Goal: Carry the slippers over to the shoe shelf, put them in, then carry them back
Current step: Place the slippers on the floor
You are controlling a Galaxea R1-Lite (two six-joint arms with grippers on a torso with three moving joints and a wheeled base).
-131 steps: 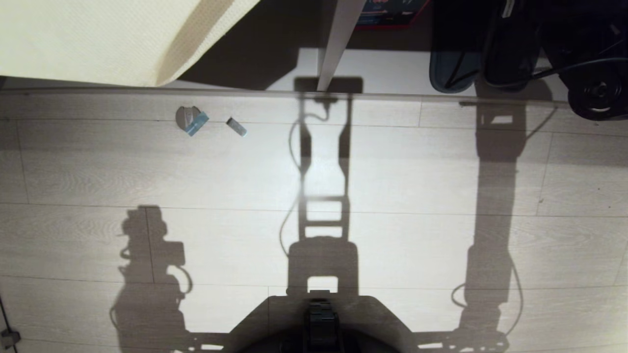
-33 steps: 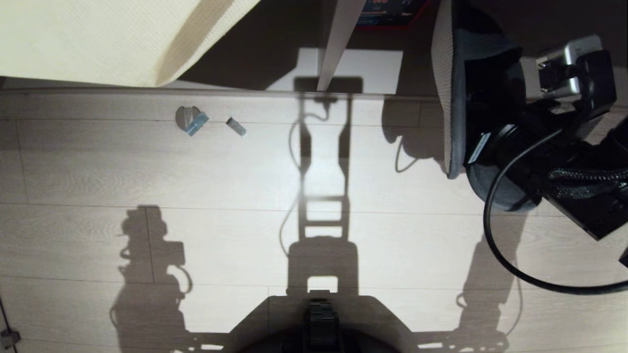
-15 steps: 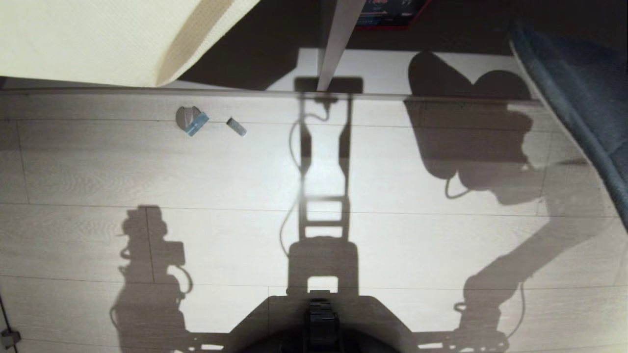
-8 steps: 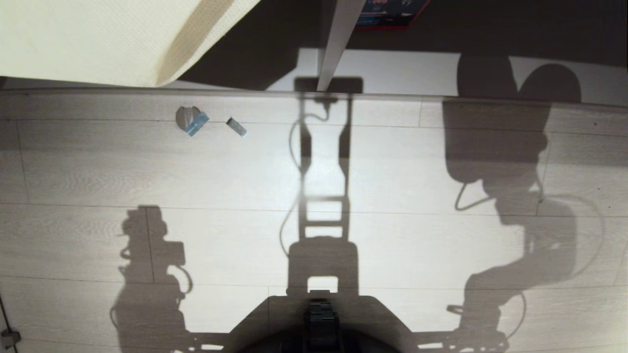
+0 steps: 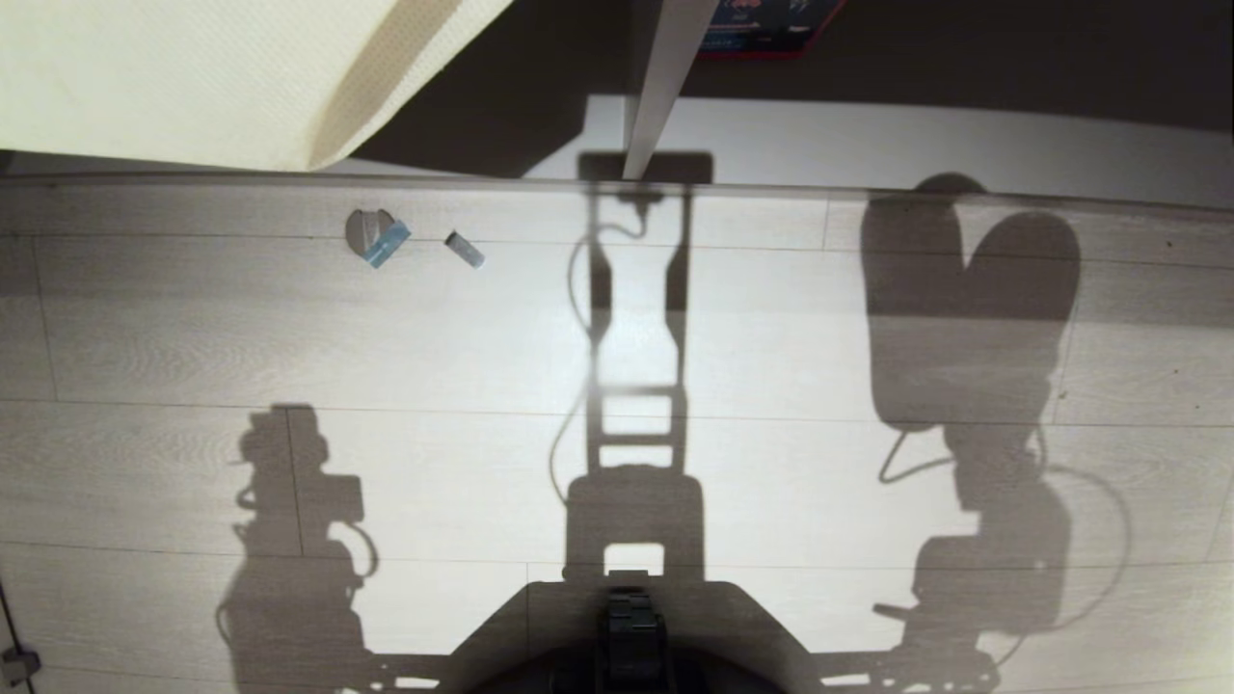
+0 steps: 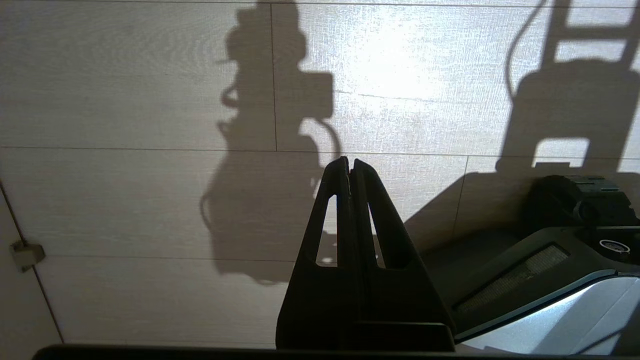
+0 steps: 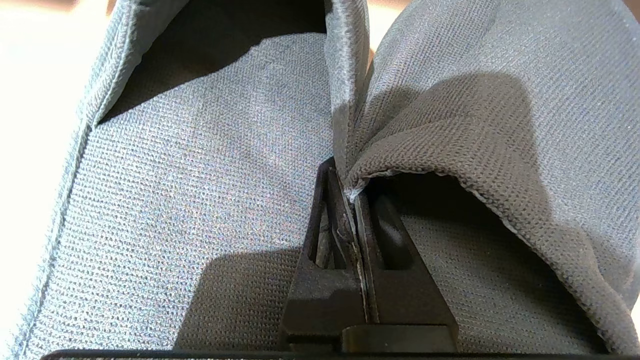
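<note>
Head view. Neither arm nor the slippers appear directly; the wooden floor (image 5: pixel 289 328) carries only shadows and two small objects at the upper left. At about 3 o'clock a paired, rounded shadow (image 5: pixel 969 308) of the slippers hangs above the shadow of the right arm. The shoe shelf's pale bottom board (image 5: pixel 868 145) and its vertical divider (image 5: pixel 665 87) lie at 12 o'clock, the opening bare at this side. Judged step: the carrying leg with the pair lifted, most likely the return from the shelf. The next move calls for swinging the right arm down and in while the pinch holds.

Left wrist view. The left tool (image 6: pixel 350 167) hangs over the floor with its fingers pressed together and nothing between them; the arm is parked beside the robot's base (image 6: pixel 550 280).

Right wrist view. The right tool (image 7: pixel 350 187) is clamped on the slippers (image 7: pixel 200 165). Its tips pinch the two adjoining upper edges at the centre; one slipper spreads toward 9 o'clock, the other toward 3 o'clock.
</note>
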